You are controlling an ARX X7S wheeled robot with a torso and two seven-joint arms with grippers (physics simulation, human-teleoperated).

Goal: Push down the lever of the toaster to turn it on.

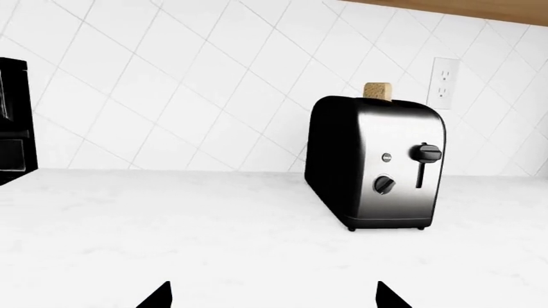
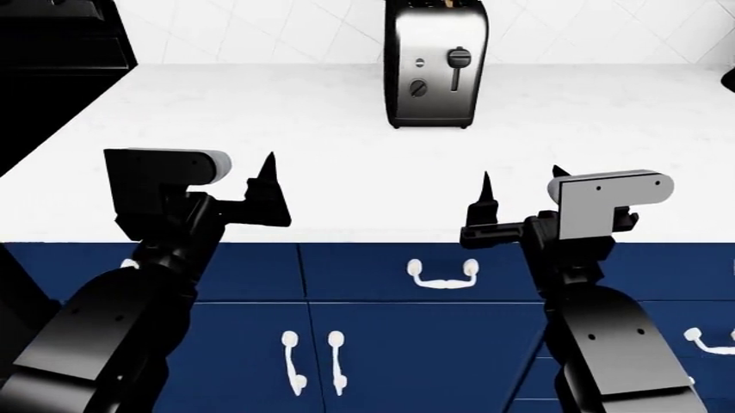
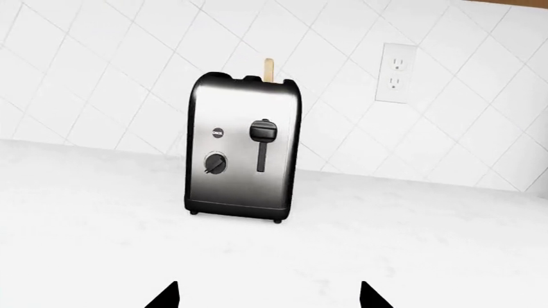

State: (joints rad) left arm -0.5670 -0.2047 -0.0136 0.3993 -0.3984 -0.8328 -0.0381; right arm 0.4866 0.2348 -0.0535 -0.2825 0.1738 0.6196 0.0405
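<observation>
The chrome toaster with black sides stands upright at the back of the white counter, ahead of both arms. Its black lever sits at the top of its slot, above and beside the round knob. The toaster and lever show in the left wrist view, and the toaster and lever in the right wrist view. My left gripper and right gripper are open and empty, held near the counter's front edge, far short of the toaster.
A slice of toast sticks out of the toaster's top. A black appliance stands at the counter's far left. A wall outlet is on the tiled wall behind. Blue cabinets with white handles lie below the counter.
</observation>
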